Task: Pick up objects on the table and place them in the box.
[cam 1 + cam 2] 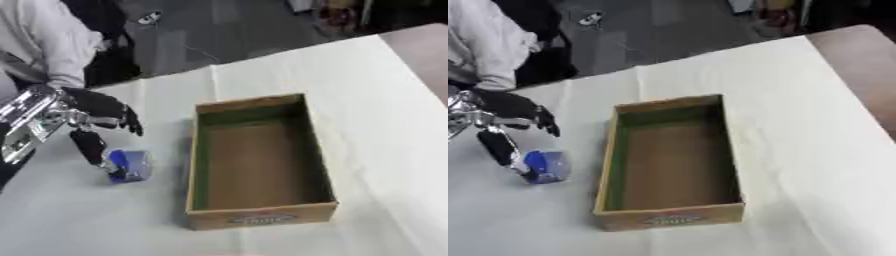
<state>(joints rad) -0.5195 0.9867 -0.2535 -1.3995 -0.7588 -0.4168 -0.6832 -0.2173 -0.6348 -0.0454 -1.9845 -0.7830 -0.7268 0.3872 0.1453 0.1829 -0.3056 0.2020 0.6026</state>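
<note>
A small blue and clear object (129,165) lies on the white table (367,100), left of the box. My left hand (98,111) hangs just above and to the left of it, fingers spread and open; the thumb (88,146) points down beside the blue object, close to touching it. The cardboard box (259,216) stands open in the middle of the table, its brown floor bare. My right hand shows in neither view.
A person in a light top (44,40) stands at the far left edge behind the table. The table's far edge runs diagonally from upper right to left, with dark floor (219,30) beyond it.
</note>
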